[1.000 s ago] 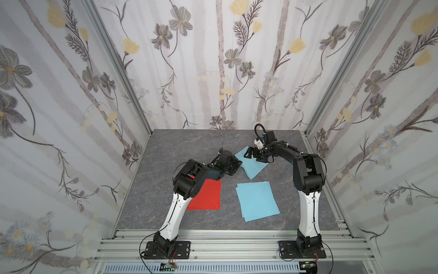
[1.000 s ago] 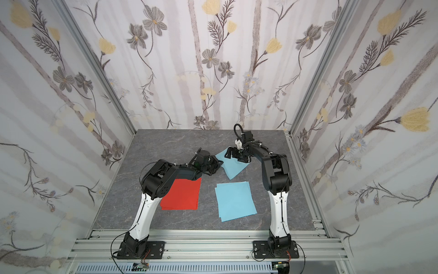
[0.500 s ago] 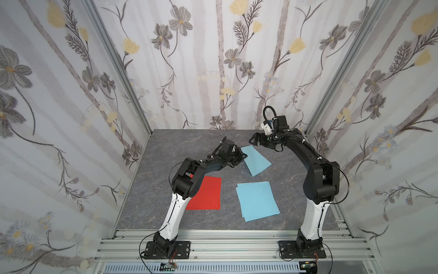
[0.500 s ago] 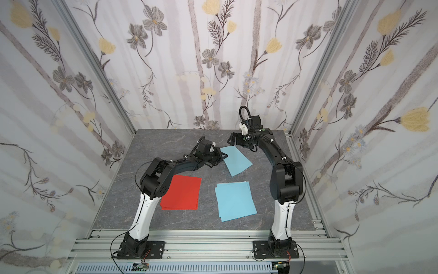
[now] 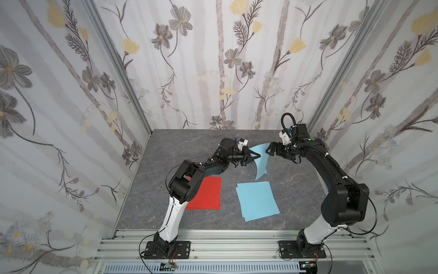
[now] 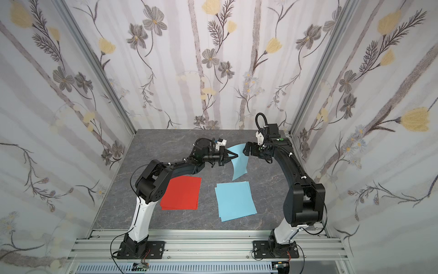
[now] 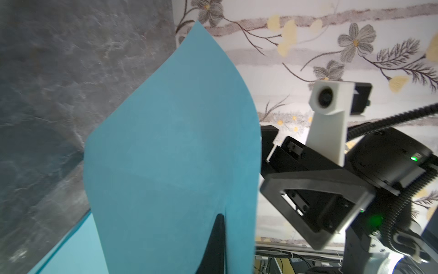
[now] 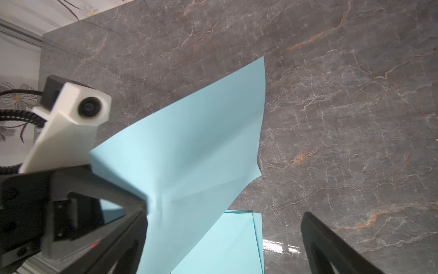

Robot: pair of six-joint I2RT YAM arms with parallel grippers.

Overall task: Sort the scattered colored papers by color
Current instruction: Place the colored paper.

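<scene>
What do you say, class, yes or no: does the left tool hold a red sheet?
No: the left tool is shut on a blue sheet, while the red sheets lie flat on the table.

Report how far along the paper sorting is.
Done: the bright red paper sheets lie in one stack and the light blue paper sheets in another beside it on the grey marbled table. In hand: the left gripper is shut on one more light blue sheet, held off the table and curling, with the open right gripper close to its edge. Left: laying that sheet on the blue stack; no other loose sheet shows.
</scene>
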